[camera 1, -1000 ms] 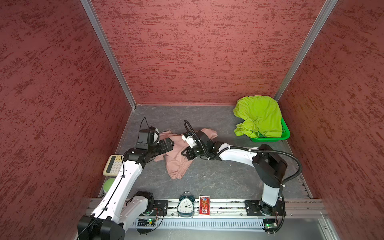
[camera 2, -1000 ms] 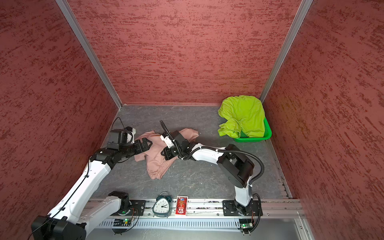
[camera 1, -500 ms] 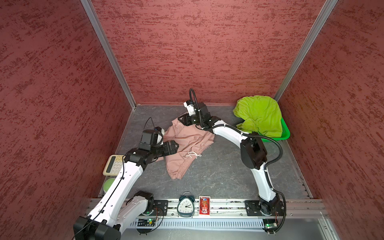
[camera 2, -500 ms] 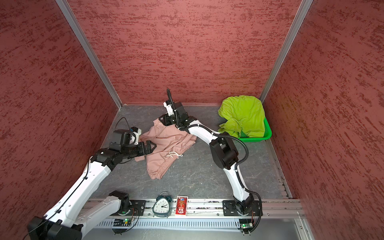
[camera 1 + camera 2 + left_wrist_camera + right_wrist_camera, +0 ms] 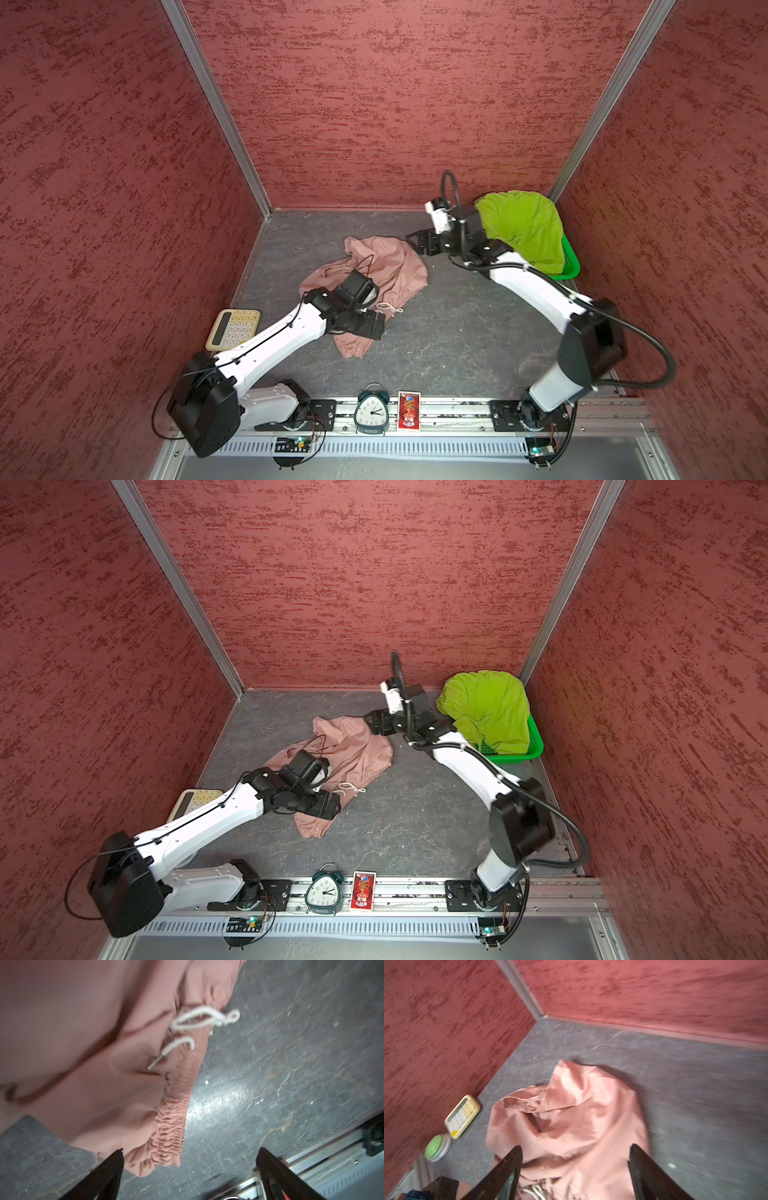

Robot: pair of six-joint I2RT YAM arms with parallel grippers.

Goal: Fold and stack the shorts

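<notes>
Nearest the rail, the left gripper (image 5: 369,326) hangs over the near end of the pink shorts (image 5: 390,266) with its jaws spread wide and nothing between them. It is probably lined up to take the gathered waistband (image 5: 174,1118), which lies just below its fingers. The shorts sit mid-table on the grey table (image 5: 457,340), crumpled rather than folded: thin cloth in soft ridges, one leg bunched up at the far side, the white drawstring (image 5: 388,308) trailing off the edge. At that far side the right gripper (image 5: 417,245) is also parted and empty (cloth lies under it, not pinched). The two arms bracket the garment end to end — a sensible stance for spreading it flat. Farthest back, the lime green shorts (image 5: 521,224) are heaped over the basket (image 5: 571,266) in the right corner, well apart — untouched, presumably second in line.
</notes>
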